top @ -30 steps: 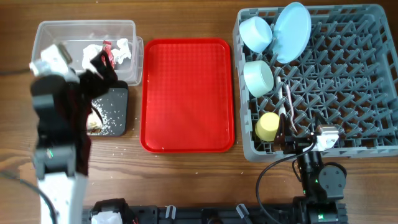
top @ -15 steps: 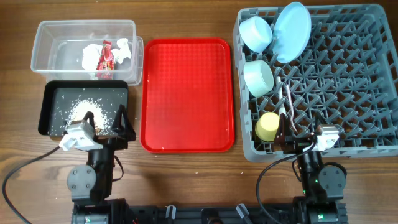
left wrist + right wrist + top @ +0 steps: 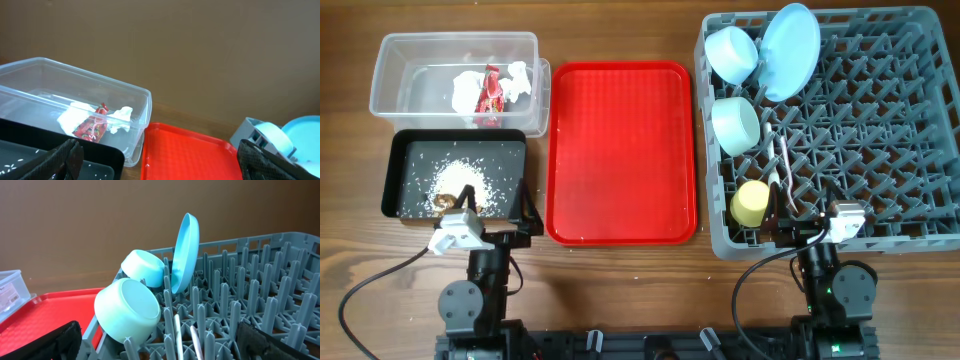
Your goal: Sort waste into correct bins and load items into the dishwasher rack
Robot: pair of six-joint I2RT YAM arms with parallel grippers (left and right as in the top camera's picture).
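The grey dishwasher rack (image 3: 880,120) holds along its left side a pale blue plate (image 3: 790,50) on edge, a white-blue bowl (image 3: 731,54), a mint bowl (image 3: 736,124), a yellow cup (image 3: 751,203) and white cutlery (image 3: 782,165). Well left of the rack, the clear tub (image 3: 390,60) contains a red wrapper (image 3: 488,92) and tissue (image 3: 468,90), and the black tray (image 3: 400,160) holds crumbs (image 3: 455,180).

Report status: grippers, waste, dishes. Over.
Left gripper, right gripper open, empty. Wrapper, tissue in clear tub; scraps in black tray. Plate, blue bowl, mint bowl, cup, cutlery in rack. Nothing blocking.
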